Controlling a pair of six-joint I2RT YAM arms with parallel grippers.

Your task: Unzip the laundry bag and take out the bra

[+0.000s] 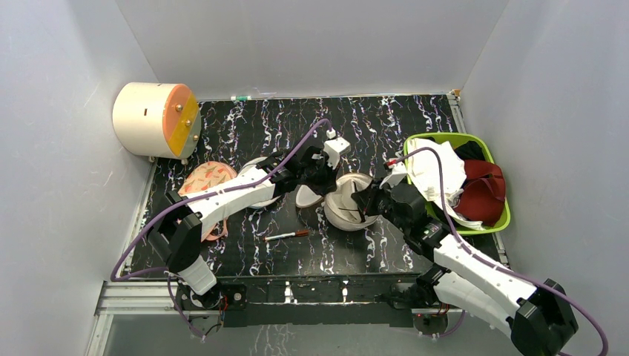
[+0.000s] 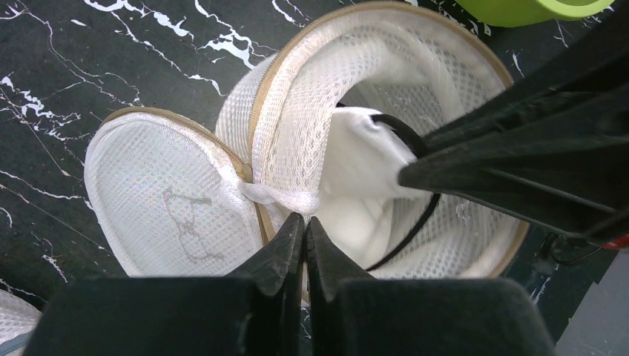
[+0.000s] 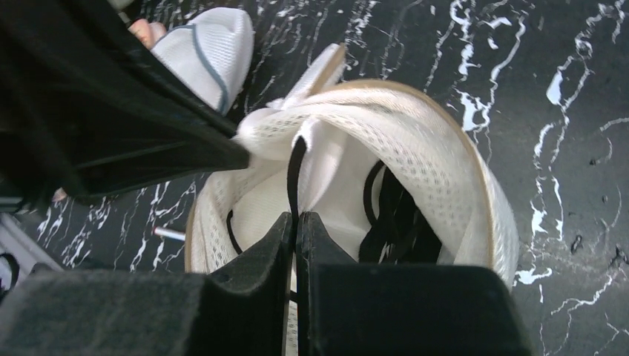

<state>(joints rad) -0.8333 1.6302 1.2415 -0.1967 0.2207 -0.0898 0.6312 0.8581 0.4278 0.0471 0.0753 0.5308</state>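
The cream mesh laundry bag (image 1: pixel 343 213) lies unzipped mid-table, its lid flap (image 2: pixel 170 200) with the faint dark mark folded open to the left. My left gripper (image 2: pixel 305 219) is shut on a bunched fold of mesh at the bag's rim (image 2: pixel 285 194). It shows in the top view (image 1: pixel 324 178) where the bag's flap meets its main half. The white bra (image 2: pixel 356 156) with a thin black strap (image 3: pixel 295 169) sits inside the bag (image 3: pixel 438 170). My right gripper (image 3: pixel 295 219) reaches into the opening, shut on the bra's cup and strap; it also shows from above (image 1: pixel 366 201).
A green basket (image 1: pixel 439 139) of clothes stands at the right. A cream drum with an orange face (image 1: pixel 156 119) is at the back left. The peach-pink bra (image 1: pixel 208 178) and a grey-white pouch (image 3: pixel 208 48) lie left of the bag. A pen (image 1: pixel 286 236) lies in front.
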